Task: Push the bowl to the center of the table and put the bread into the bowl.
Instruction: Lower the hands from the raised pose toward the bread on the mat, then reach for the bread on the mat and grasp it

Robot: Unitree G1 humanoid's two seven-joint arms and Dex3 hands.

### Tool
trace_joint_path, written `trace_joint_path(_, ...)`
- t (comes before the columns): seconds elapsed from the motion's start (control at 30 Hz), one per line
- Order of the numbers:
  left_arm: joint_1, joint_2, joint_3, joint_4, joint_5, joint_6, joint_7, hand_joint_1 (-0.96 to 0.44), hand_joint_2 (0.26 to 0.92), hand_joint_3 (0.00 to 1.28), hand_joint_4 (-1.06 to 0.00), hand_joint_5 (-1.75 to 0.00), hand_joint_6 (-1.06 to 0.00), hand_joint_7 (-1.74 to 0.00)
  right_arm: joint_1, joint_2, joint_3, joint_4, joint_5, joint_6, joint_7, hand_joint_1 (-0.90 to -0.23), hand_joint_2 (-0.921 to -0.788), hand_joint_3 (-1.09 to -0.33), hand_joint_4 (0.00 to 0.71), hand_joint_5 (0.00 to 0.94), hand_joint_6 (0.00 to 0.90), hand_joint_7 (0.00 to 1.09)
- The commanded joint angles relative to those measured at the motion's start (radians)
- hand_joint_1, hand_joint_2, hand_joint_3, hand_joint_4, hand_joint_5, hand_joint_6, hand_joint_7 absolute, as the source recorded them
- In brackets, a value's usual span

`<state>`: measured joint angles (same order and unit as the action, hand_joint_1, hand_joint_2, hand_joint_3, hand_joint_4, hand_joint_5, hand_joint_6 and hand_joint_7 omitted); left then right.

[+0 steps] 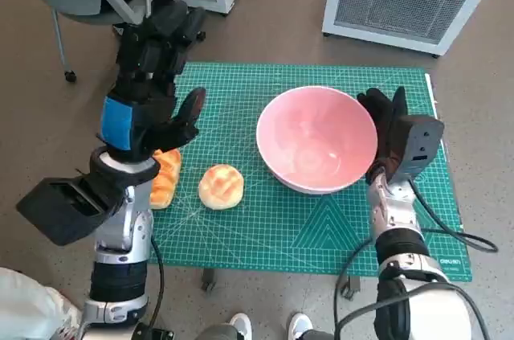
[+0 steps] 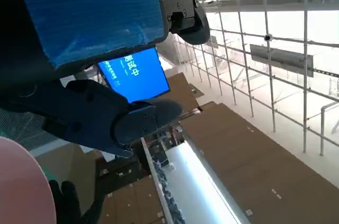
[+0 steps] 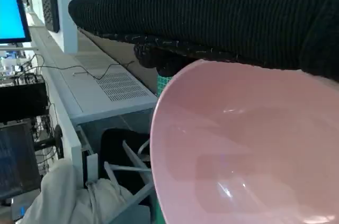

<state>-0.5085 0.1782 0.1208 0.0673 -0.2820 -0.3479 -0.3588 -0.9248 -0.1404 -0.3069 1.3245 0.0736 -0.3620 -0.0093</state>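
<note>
Your right robot hand (image 1: 384, 127), fingers spread and empty, lies flat against the pink bowl (image 1: 316, 140), while your left robot hand (image 1: 152, 91) hovers open above the bread (image 1: 221, 186), likely ready to grab.

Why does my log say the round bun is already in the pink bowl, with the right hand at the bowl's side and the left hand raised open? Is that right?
Not quite. The round bun lies on the green mat, beside the pink bowl, which is empty; the head view shows this. The rest holds: the right hand is at the bowl's side, the left hand is raised, open.
</note>
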Motion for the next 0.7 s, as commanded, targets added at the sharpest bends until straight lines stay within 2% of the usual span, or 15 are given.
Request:
trace_joint_path(0.03,0.020,0.012,0.013,-0.018,-0.007,0.007,-0.001,-0.30,0.858,0.58,0.00,-0.45,0.00,-0.71,-0.019,-0.022,0.000,-0.012,-0.006,-0.033,-0.020,-0.517,-0.921,-0.832,0.271,0.007,0.101,0.47)
trace_joint_path(0.17,0.029,0.028,0.026,-0.029,-0.014,0.018,-0.005,-0.29,0.858,0.59,0.00,-0.45,0.00,-0.71,-0.041,-0.026,0.014,-0.049,-0.011,-0.108,-0.027,-0.496,-0.921,-0.832,0.266,0.004,0.097,0.48)
trace_joint_path(0.23,0.034,0.040,0.033,-0.036,-0.015,0.027,-0.005,-0.29,0.858,0.59,0.00,-0.45,0.00,-0.70,-0.049,-0.027,0.025,-0.080,-0.015,-0.170,-0.017,-0.502,-0.921,-0.829,0.262,0.003,0.090,0.49)
trace_joint_path(0.43,0.041,0.095,0.055,-0.059,0.008,0.078,0.001,-0.30,0.856,0.60,0.00,-0.48,0.00,-0.69,-0.044,-0.031,0.060,-0.202,-0.003,-0.394,0.091,-0.548,-0.921,-0.815,0.256,0.002,0.042,0.59)
trace_joint_path(0.57,0.065,0.179,0.062,-0.126,0.115,0.168,0.040,-0.31,0.858,0.58,0.00,-0.46,0.00,-0.70,-0.022,-0.018,0.078,-0.317,0.041,-0.514,0.190,-0.564,-0.921,-0.797,0.265,0.006,0.035,0.62)
trace_joint_path(0.7,0.099,0.284,0.056,-0.243,0.250,0.365,0.065,-0.30,0.896,0.47,-0.04,-0.36,0.00,-0.67,0.010,0.000,0.114,-0.464,0.077,-0.597,0.260,-0.578,-0.921,-0.778,0.273,0.010,0.041,0.63)
